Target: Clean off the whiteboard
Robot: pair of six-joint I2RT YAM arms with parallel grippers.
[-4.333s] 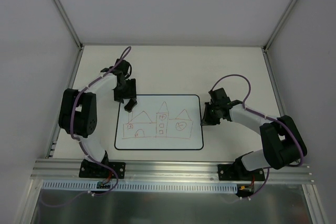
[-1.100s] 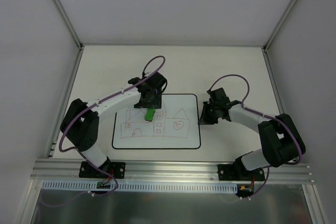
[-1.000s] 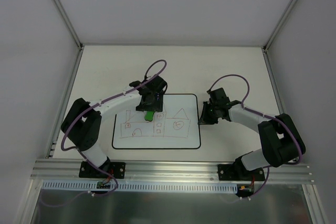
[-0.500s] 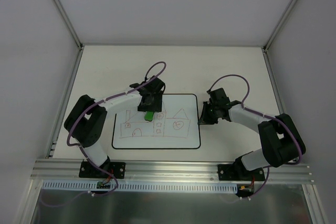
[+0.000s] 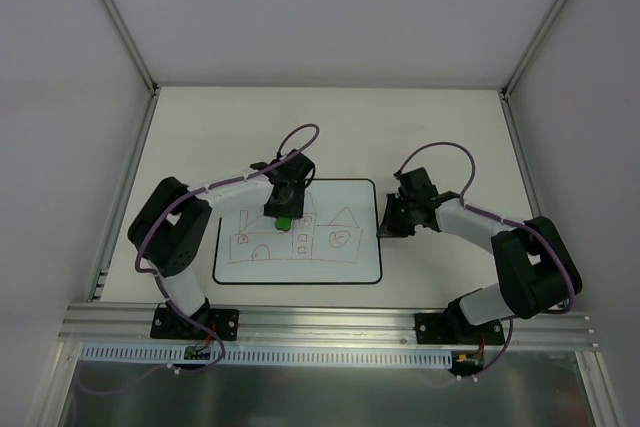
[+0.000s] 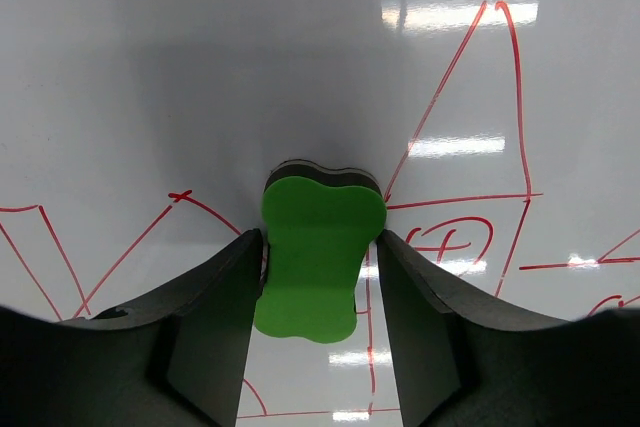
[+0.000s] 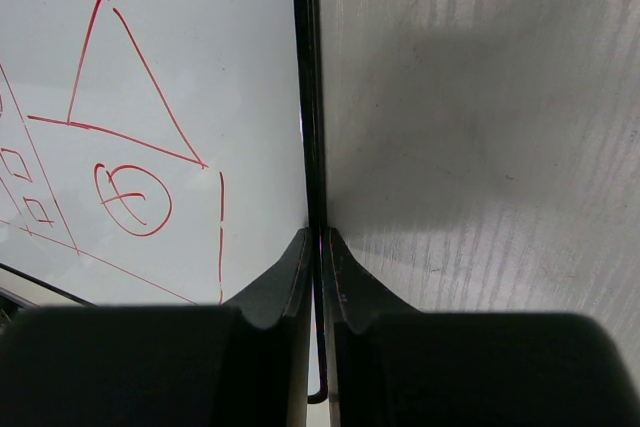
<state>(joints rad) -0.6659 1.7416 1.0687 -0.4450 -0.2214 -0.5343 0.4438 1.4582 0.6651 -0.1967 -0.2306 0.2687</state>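
While closing on the green eraser point(image 6: 315, 272) from both sides with the left gripper point(image 6: 320, 242), resting on the whiteboard point(image 6: 180, 67) directly below those fingertips, pinches that board's black edge in the tightly closed right gripper point(image 7: 318, 247).

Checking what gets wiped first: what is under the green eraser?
The whiteboard lies under the eraser, between the fingers of the left gripper; red house lines run out around it. Any strokes directly beneath are covered.
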